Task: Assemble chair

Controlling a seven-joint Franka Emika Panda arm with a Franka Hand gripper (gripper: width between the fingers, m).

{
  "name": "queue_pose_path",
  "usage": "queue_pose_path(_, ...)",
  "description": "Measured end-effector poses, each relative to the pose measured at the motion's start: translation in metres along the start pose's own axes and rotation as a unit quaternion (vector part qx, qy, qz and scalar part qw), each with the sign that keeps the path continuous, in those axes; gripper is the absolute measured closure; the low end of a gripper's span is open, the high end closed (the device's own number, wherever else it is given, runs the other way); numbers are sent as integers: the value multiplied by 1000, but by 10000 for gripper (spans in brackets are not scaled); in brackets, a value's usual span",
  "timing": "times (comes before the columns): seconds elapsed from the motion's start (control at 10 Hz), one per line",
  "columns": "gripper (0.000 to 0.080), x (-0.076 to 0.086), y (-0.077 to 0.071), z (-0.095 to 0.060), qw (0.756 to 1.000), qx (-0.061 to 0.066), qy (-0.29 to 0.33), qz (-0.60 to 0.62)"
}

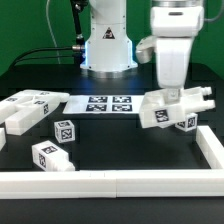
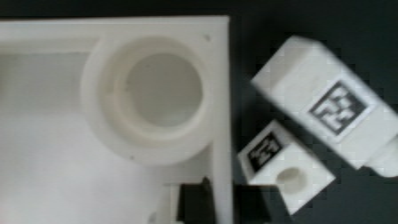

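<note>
As the claw [image 1: 172,95] stands closed, chair parts [image 1: 156,113] sit just beneath it.

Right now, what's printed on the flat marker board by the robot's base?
The marker board shows black-and-white square tags on white, clearest in the exterior view.

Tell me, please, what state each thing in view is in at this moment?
claw: shut, low over the parts at the exterior view's right; grip unclear.
parts at the exterior view's right: bunched together on the table, not a finished chair.
parts at the exterior view's left: lying apart, unjoined.
marker board: flat on the table.
border rail: lying along the table's edge.
</note>
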State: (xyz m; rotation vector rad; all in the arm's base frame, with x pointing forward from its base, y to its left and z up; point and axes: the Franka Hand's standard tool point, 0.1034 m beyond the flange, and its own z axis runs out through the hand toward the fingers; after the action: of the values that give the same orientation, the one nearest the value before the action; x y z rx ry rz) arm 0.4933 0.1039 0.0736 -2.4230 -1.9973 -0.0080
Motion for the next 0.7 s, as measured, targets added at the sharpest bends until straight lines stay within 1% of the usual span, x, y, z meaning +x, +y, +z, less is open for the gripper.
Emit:
queue_pose_path(0.1, 769, -3, -2, 2, 1000, 2, -2, -25)
queue_pose_path(0.3, 769, -7, 0, 3, 995, 4, -2, -101)
queue_pose_path(0.4, 769, -20, 8, 5, 980, 2, -5, -197)
queue_pose_path(0.5, 769, -27, 22, 7, 966, 9, -9, -257)
queue_pose_path(0.6, 769, -29, 35, 8, 947, 9, -13, -322)
queue_pose_path(0.7, 769, -28, 41, 9, 920, 5, -24, -392)
